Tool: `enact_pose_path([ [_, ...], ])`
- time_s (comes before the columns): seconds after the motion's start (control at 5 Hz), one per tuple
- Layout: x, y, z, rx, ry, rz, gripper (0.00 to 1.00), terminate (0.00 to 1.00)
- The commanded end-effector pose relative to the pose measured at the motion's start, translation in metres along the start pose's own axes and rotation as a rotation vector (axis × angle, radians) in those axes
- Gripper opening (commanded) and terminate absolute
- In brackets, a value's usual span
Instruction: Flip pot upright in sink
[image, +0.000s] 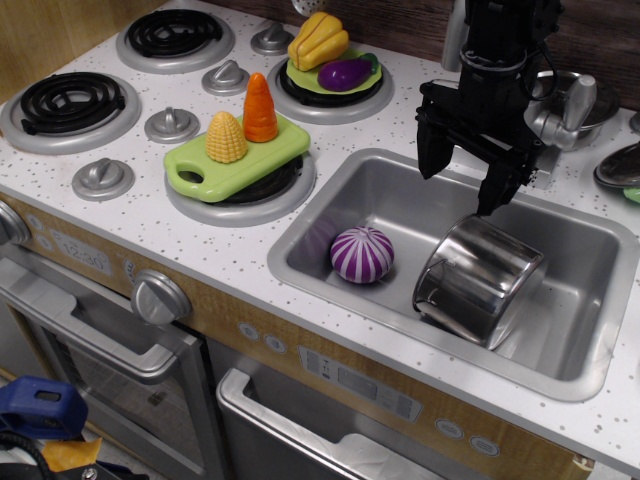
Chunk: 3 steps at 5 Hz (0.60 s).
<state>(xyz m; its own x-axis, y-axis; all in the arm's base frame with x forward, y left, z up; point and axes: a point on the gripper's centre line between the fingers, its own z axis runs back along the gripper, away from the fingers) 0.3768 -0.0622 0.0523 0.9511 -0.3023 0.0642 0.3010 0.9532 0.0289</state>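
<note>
The shiny steel pot (480, 280) lies tilted in the silver-grey sink (330, 200), mouth down toward the basin floor and its flat bottom facing up and right. A purple striped ball (362, 254) rests to its left in the basin. My black gripper (462, 182) hangs over the sink's back half, just above and behind the pot. Its two fingers are spread apart and hold nothing.
A green cutting board (240, 155) with a corn cob (226, 137) and a carrot (260, 108) sits on a burner left of the sink. A green plate with a yellow pepper (318, 41) and an eggplant (346, 72) is behind it. The faucet (565, 110) stands behind the gripper.
</note>
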Motion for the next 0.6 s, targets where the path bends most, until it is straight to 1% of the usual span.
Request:
enact_pose_path([
  [0.0, 0.000, 0.000, 0.000, 0.000, 0.000, 0.000, 1.00, 0.00],
  [0.2, 0.009, -0.006, 0.005, -0.075, 0.035, 0.029, 1.00, 0.00],
  [0.4, 0.013, -0.012, -0.001, -0.190, 0.060, 0.076, 1.00, 0.00],
])
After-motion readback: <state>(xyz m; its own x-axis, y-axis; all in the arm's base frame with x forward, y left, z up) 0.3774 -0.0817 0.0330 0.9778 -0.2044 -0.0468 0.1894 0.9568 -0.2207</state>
